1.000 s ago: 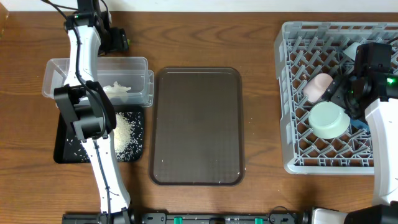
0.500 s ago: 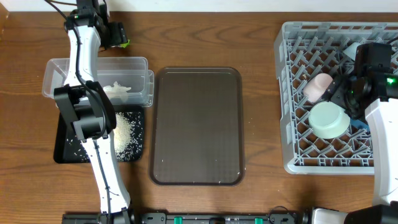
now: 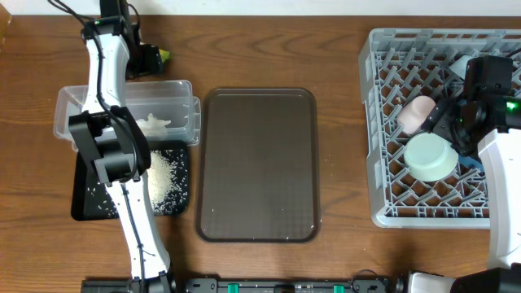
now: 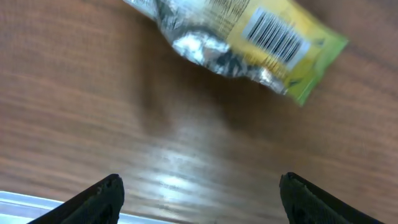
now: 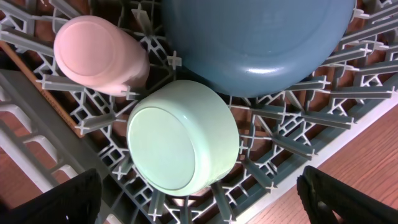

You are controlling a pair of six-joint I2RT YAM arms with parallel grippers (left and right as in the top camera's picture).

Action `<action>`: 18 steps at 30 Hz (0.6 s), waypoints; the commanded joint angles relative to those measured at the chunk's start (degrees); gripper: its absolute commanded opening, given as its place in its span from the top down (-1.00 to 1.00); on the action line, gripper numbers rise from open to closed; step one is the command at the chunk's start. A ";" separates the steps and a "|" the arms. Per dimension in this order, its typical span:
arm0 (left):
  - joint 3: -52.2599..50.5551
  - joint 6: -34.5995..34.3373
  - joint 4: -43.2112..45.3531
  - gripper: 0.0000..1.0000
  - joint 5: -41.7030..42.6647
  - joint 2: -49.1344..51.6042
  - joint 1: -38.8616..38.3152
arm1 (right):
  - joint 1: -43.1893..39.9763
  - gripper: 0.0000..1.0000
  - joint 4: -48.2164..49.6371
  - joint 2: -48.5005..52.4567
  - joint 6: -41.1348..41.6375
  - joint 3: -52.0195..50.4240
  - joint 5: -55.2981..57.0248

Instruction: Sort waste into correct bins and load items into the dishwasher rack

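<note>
Left fingers (image 4: 102,198): spread wide, nothing between them, low over bare counter (image 4: 81,93). The snack wrapper (image 4: 249,34) lies flat ahead of the tips, offset toward the right-hand finger. Its long axis runs roughly along the finger-to-finger line, so you will likely want a wrist turn to pinch across the narrow width.

Overhead view: it sits near the far counter edge, just beyond the clear tub (image 3: 175,88). The left arm is much nearer. Open room around it; tub rim close behind.

Right fingers (image 5: 68,199): spread, empty, above the mint-green bowl (image 5: 183,140) in the dishwasher rack (image 3: 370,122).
</note>
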 commanded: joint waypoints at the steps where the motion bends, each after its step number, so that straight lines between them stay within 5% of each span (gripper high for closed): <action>1: 0.87 0.81 -2.69 -0.65 -1.07 0.74 0.52 | 0.02 -0.98 0.02 0.07 0.85 0.37 0.59; 12: 0.87 4.46 -9.73 -0.64 11.34 0.72 0.92 | 0.02 -0.99 0.04 0.07 0.85 0.37 0.59; 15: 0.87 4.79 -10.62 -0.42 11.43 0.70 1.29 | 0.02 -0.98 0.02 0.07 0.85 0.37 0.59; 18: 0.87 6.54 -10.73 -0.39 11.82 0.70 1.84 | 0.02 -0.98 0.04 0.07 0.85 0.37 0.59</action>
